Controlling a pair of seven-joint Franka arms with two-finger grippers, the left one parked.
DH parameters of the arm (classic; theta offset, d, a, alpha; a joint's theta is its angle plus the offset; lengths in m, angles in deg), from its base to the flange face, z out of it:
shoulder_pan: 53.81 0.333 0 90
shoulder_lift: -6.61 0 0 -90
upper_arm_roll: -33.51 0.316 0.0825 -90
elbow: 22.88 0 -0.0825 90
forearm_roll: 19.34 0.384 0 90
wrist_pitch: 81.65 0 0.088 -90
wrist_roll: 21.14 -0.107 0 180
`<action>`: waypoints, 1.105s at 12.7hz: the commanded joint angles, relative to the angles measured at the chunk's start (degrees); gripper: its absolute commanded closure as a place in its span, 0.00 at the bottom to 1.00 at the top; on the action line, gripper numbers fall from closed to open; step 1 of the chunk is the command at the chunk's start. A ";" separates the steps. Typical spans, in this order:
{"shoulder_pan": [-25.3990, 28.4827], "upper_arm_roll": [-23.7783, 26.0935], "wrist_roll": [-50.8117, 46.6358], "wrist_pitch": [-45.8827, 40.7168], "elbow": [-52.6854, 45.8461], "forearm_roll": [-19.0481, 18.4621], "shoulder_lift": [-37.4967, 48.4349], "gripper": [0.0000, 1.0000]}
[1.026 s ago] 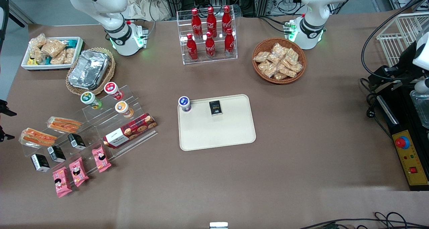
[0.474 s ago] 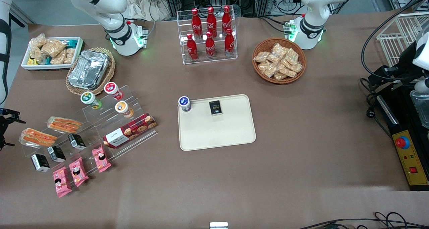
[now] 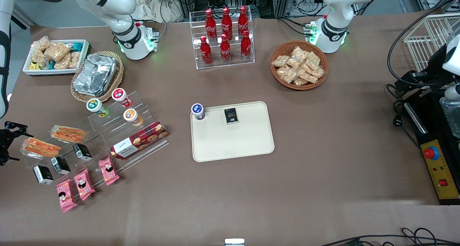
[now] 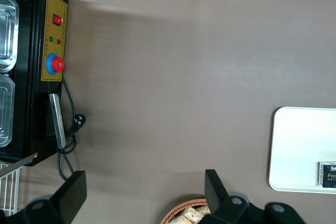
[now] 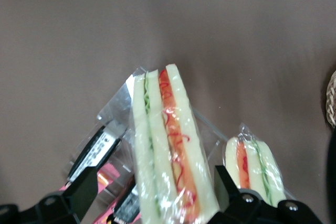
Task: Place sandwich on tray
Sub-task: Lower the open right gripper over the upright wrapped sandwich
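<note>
While the gripper (image 3: 8,140) hangs at the working arm's end of the table, just beside the sandwich (image 3: 40,147), its fingers (image 5: 84,195) stand spread apart and grasp nothing; in the right wrist view the sandwich (image 5: 170,153) lies between them, untouched as far as can be seen; it rests on a clear stepped rack (image 3: 97,138), with white bread and orange-red filling showing through the wrap; a second sandwich (image 3: 69,133) lies on the same rack, just beside the first and a little farther from the front camera; black packs (image 3: 60,164) stand on a lower step, nearer the front camera, and pink packets (image 3: 83,183) lie nearer still; a red biscuit box (image 3: 139,139) lies on the rack toward the tray; three small cups (image 3: 119,96) sit on the upper steps.

The tray (image 3: 233,143) lies flat near the middle of the table, well apart from the sandwich; on it stand a small blue-lidded cup (image 3: 197,111) at one corner and a black pack (image 3: 231,115) near the same edge; farther from the front camera are a rack of red bottles (image 3: 224,39), a wicker basket (image 3: 299,64) of snack bags, a foil tray (image 3: 95,74) and a white bin (image 3: 55,57) of snacks.
</note>
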 commanded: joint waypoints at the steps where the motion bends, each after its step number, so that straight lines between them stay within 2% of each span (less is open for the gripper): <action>1: -0.11 0.29 -0.19 1.66 -0.85 1.27 -2.09 0.02; 3: 0.41 0.29 -0.37 2.98 -0.67 1.35 -3.50 0.06; 5: 0.59 0.38 -0.54 3.33 -0.32 1.27 -3.68 0.53; 6: 0.50 0.47 -0.54 3.42 -0.32 1.27 -3.68 0.62; 7: 0.42 0.55 -0.46 3.60 -0.24 1.27 -3.68 0.65; 10: 0.59 0.90 1.38 3.51 -0.76 0.92 -2.02 0.83; 14: 3.12 1.52 8.05 2.81 -2.51 1.00 3.16 0.86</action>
